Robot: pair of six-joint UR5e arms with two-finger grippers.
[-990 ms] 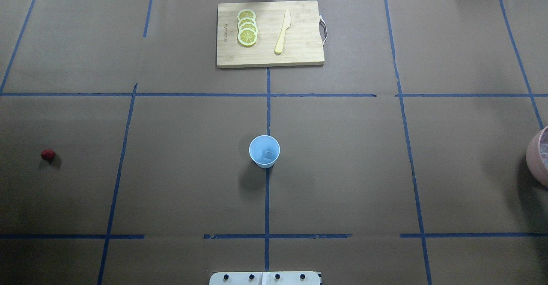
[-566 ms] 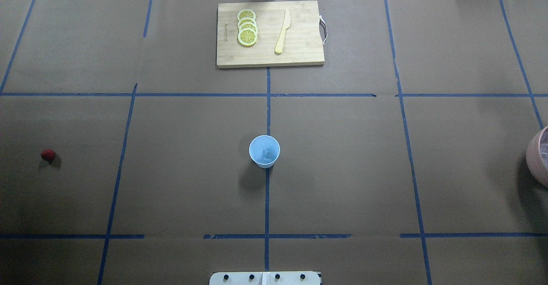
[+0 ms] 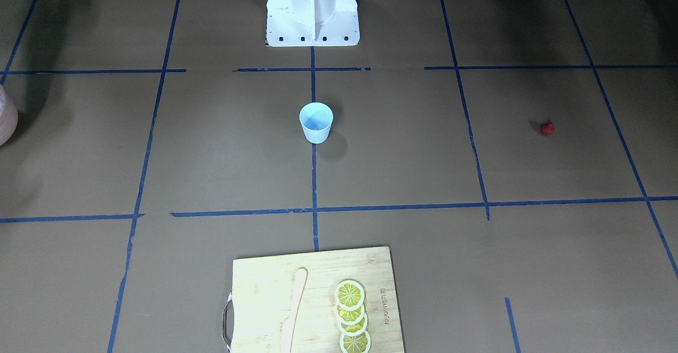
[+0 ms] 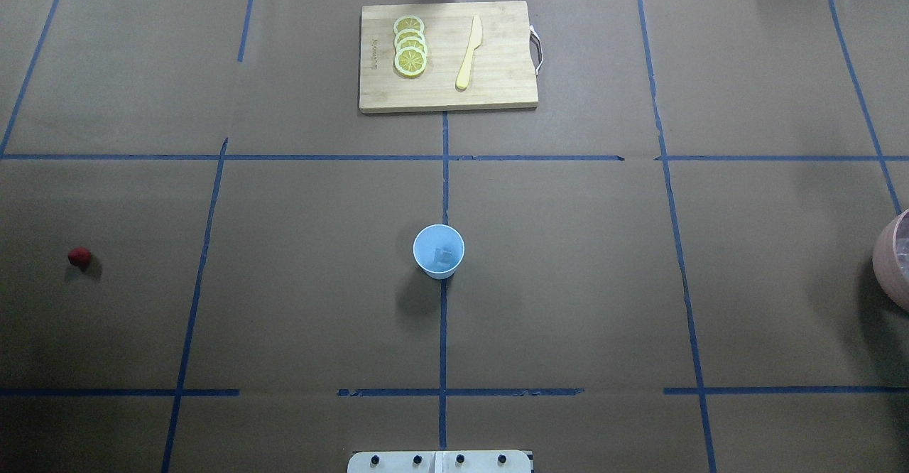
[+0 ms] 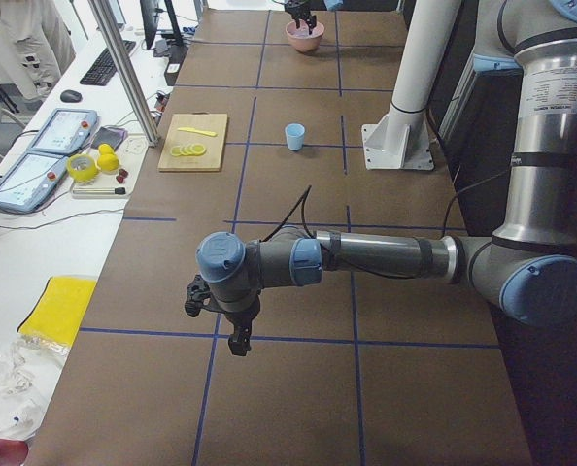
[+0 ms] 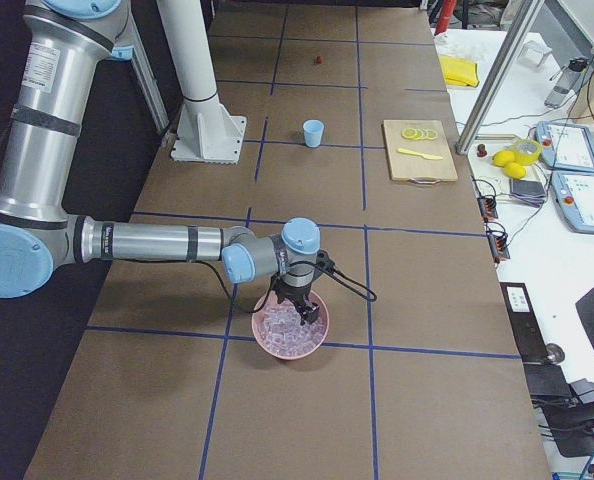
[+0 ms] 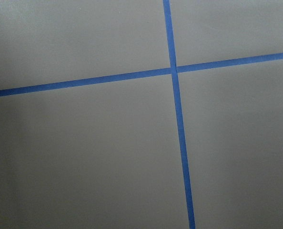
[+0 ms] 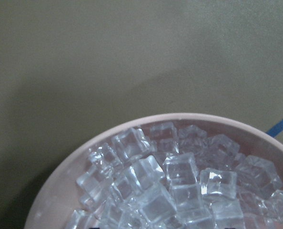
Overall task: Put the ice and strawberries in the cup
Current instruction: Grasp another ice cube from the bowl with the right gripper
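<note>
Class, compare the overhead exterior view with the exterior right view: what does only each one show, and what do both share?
Only the overhead view looks down into the cup, where one ice cube lies at the bottom. Only the exterior right view shows the right arm and right gripper, held over the pink bowl heaped with ice. Both show the cup, the strawberry, the cutting board with lemon slices and knife, and the pink bowl, though the overhead view cuts it off at its edge.
</note>
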